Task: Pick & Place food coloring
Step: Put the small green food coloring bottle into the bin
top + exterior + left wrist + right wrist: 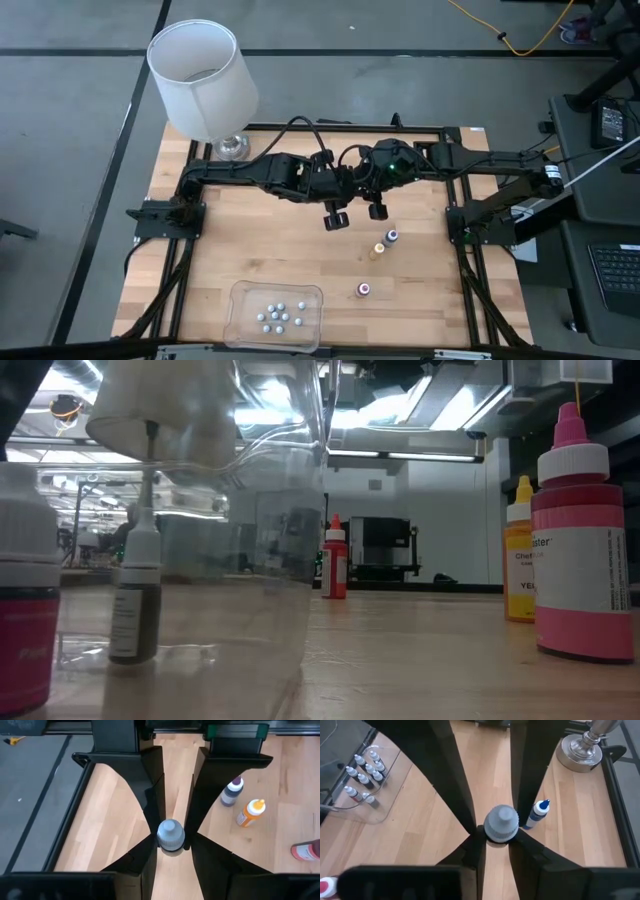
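Food coloring bottles: left gripper (171,840) clamps one grey-capped bottle (171,834), right gripper (496,834) the same one, above mid-table. Risk: thin fingertip purchase lets the bottle slip before reaching the clear tray (240,322); several others (378,250) stay on the table.

**Grey floor, lit hall behind**

A pale wooden-plank desk (270,250) stands on a grey floor (80,120) crossed by dark seams. A yellow cable (520,40) trails over the floor. Beside the desk sits a dark side table with a black keyboard (615,270). Bright ceiling strip lights (400,455) glow above white walls (450,510).
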Tool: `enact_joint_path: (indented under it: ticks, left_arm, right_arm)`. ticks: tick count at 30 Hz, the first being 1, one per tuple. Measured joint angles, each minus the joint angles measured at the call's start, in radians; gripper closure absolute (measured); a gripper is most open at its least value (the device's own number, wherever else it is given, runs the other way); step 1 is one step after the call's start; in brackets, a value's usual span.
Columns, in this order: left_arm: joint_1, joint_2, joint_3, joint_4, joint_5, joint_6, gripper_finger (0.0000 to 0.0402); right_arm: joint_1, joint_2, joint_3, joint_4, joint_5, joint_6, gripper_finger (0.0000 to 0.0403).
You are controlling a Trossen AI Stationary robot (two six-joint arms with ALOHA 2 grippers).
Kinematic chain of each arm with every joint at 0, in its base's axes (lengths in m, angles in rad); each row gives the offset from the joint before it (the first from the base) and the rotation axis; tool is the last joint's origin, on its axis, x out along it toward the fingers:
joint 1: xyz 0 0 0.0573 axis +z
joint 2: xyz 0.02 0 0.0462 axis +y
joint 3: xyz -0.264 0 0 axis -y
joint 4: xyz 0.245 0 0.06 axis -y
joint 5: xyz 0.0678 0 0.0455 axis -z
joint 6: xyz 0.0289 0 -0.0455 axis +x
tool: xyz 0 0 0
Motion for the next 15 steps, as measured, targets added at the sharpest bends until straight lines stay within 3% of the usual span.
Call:
enact_joint_path:
  ticks: [15]
  left_arm:
    - [0.000, 0.000, 0.000, 0.003, -0.005, 0.000, 0.0290]
  right_arm:
    - [0.000, 0.000, 0.000, 0.001, 0.001, -0.009, 0.0326]
